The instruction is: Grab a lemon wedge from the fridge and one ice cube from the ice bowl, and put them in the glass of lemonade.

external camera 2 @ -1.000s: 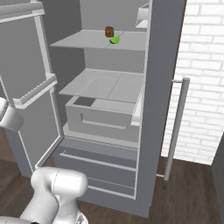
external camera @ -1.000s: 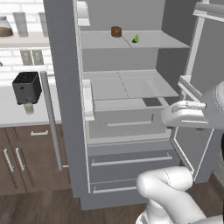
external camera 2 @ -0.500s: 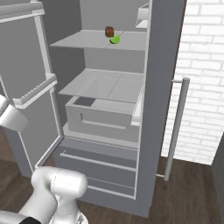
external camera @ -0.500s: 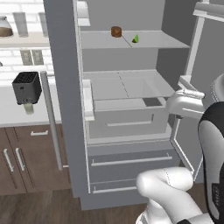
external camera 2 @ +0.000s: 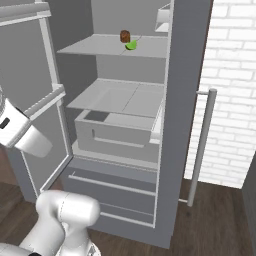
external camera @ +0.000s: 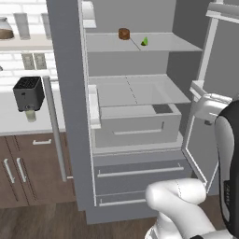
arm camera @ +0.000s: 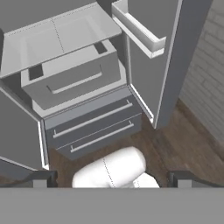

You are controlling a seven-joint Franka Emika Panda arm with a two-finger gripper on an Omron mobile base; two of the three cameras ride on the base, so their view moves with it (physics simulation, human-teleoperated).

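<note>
The lemon wedge (external camera: 145,41) is a tiny yellowish-green piece with a pointed top and a broader base. It sits on the upper shelf (external camera: 161,43) of the open fridge (external camera: 70,116), just beside a small round brown item (external camera: 123,33) (apart from it in the left base view, overlapping it in the right base view). Its tip points upward; the long axis is roughly level, though the wedge is too small to read any tilt. My end effector (arm camera: 111,179) is spread wide and carries nothing, its two dark fingertips (arm camera: 39,179) looking down over the crisper drawer (arm camera: 72,78) and the two lower drawers (arm camera: 94,124), well below the wedge.
</note>
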